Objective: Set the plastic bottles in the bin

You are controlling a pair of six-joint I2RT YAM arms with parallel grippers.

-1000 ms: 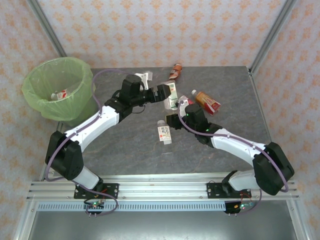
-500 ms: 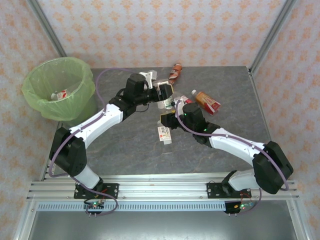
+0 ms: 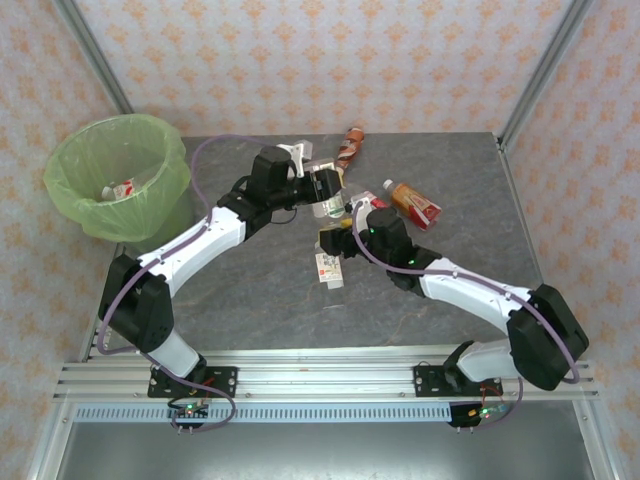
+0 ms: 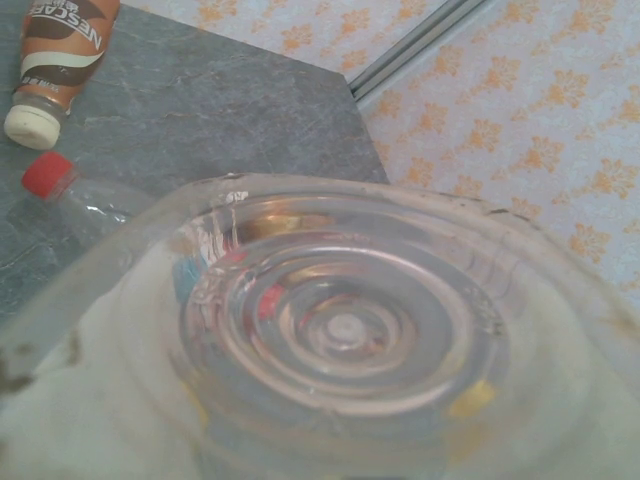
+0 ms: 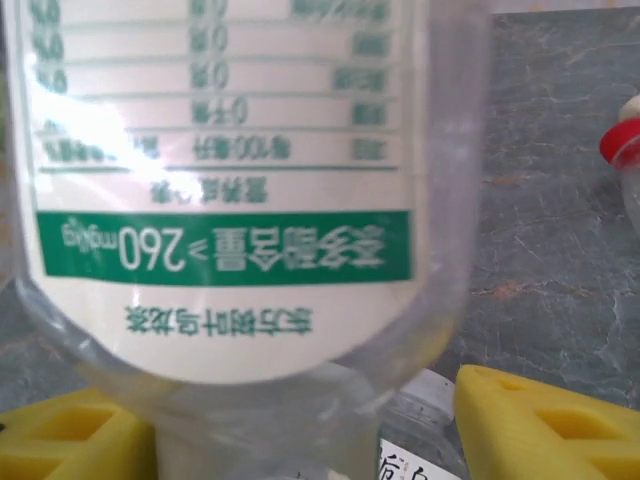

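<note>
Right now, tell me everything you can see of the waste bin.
The waste bin is round, open-topped and upright, standing at the far left corner of the grey table. A translucent light-green plastic bag lines it, loosely crumpled and folded out over the rim, so the bin's own wall is hidden. It is much larger than any bottle nearby. One small bottle with a red and white label lies on its side at the bottom.
</note>
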